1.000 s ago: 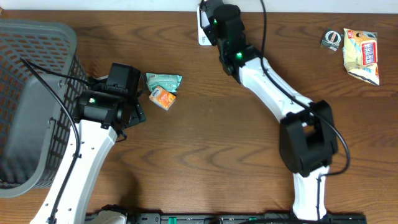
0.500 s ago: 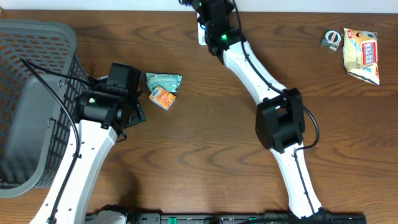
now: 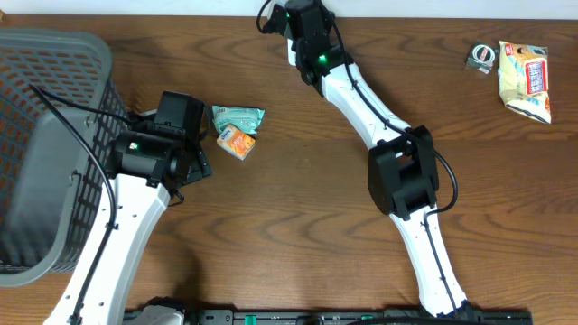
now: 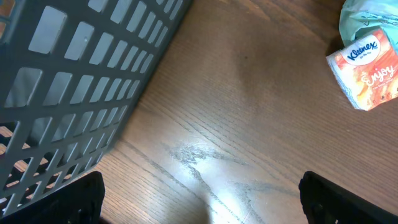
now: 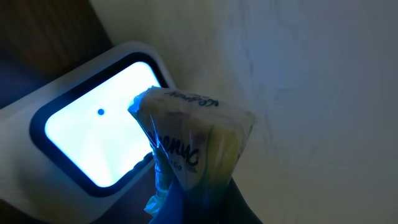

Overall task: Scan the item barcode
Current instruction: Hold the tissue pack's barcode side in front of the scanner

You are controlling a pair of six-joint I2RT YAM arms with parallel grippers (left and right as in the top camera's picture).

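1. Dark brown wood grain covers the tabletop, which ends at a pale wall along its far edge.
2. A white scanner stands at that far edge, its window glowing bright with one small dot on it in the right wrist view.
3. The right gripper is directly at the scanner, pinching the lower end of a crinkly printed packet.
4. The packet stands upright just in front of the scanner's lit window, overlapping its right rim, with the wall behind it; whether it touches the scanner cannot be told.
5. Left of the scanner and nearer the robot, the left gripper hangs high over bare wood with its fingers spread wide and nothing between them.
6. An orange Kleenex pack lies between the left gripper and the scanner, touching a green pouch on its scanner side.
7. Far left of the scanner sits a grey mesh basket, its wall just beside the left gripper.
8. Far right of the scanner lies a yellow snack bag, with a small dark-and-silver item just beside it on the scanner side.
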